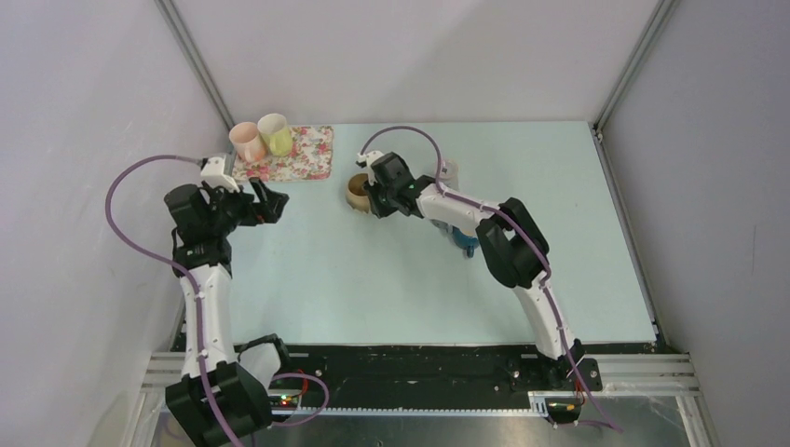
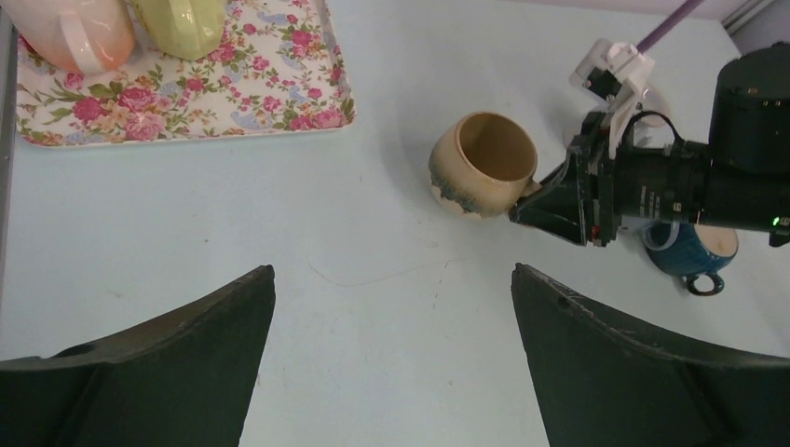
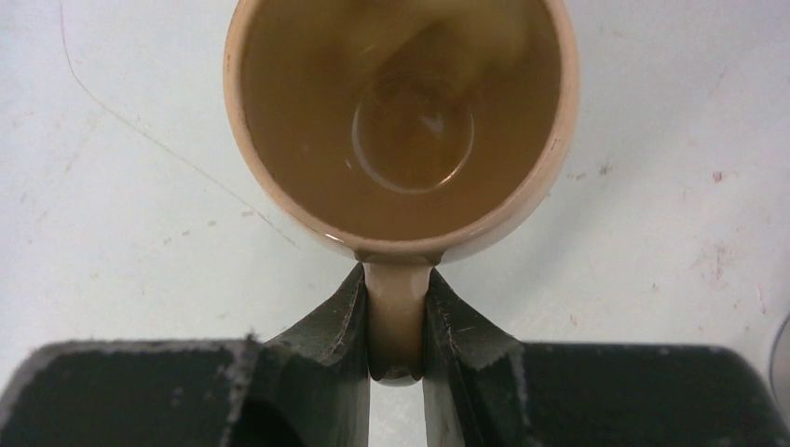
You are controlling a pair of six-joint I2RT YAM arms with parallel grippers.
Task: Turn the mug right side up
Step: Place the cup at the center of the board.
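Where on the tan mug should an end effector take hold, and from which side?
Grip the tan mug by its handle, from the side away from the floral tray. The handle is a narrow strap jutting from the rim, thin enough to pinch, as the right end effector does.

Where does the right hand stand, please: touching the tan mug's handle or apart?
Touching. Right wrist view: the right hand pinches the tan mug's handle from both sides.

On the table (image 1: 373, 289), the mug (image 1: 357, 191) sits near centre. The tray (image 1: 312, 156), bearing 2 cups (image 1: 248, 142), lies at its 10 o'clock, and a second mug (image 1: 463, 240) at its 4 o'clock.
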